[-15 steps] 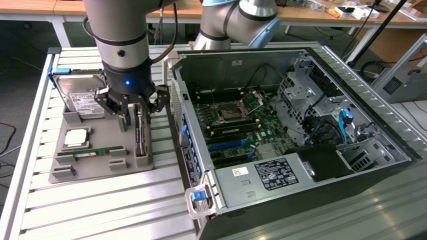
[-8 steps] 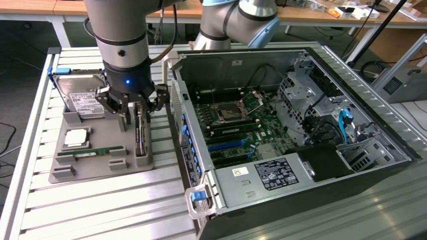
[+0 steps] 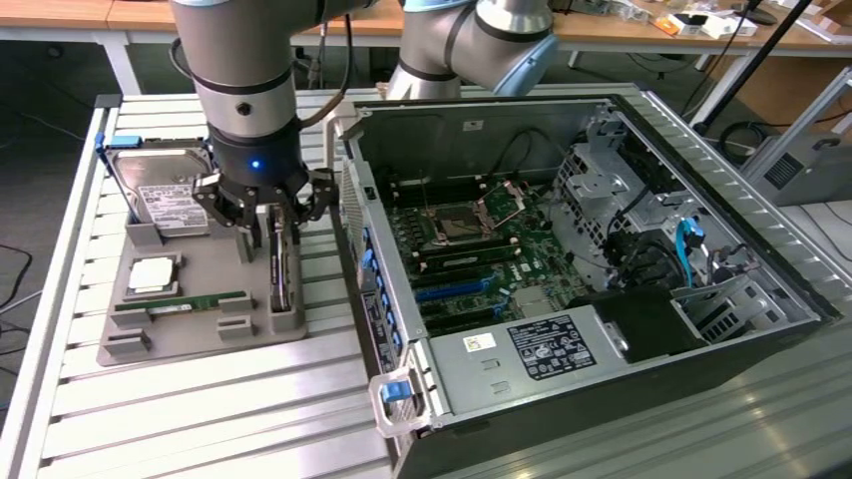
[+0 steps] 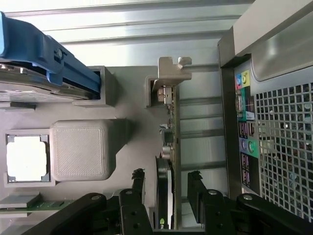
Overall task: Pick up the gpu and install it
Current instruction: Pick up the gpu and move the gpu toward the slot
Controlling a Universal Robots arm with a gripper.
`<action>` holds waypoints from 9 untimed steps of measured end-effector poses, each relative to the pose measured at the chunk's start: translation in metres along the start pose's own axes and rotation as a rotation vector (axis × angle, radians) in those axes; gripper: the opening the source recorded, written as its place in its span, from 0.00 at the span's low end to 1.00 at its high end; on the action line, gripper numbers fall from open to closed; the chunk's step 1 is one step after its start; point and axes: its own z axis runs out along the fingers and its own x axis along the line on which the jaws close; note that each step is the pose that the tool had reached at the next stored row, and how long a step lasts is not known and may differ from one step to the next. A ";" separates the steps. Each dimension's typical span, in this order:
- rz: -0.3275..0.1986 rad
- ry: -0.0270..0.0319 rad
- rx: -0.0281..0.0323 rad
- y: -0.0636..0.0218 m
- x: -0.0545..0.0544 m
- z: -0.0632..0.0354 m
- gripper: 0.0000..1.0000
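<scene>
gpu (image 3: 278, 279) | dark thin card | on edge | in gray holder (image 3: 200, 334)

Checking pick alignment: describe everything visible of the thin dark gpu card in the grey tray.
The thin dark gpu card stands on edge in a slot of the grey plastic tray, its silver metal bracket at one end. The open black gripper straddles it, a gap showing on each side.
</scene>
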 end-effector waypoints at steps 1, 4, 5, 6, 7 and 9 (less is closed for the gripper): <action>0.000 0.0001 0.0001 0.0000 0.000 0.0012 0.48; 0.000 0.0000 0.0000 -0.0002 0.000 0.0051 0.48; 0.000 0.0001 0.0001 -0.0002 0.000 0.0058 0.48; 0.000 0.0001 0.0001 -0.0002 0.000 0.0065 0.48; 0.000 0.0001 0.0001 -0.0002 0.000 0.0073 0.48; 0.000 0.0003 0.0001 -0.0003 0.000 0.0076 0.48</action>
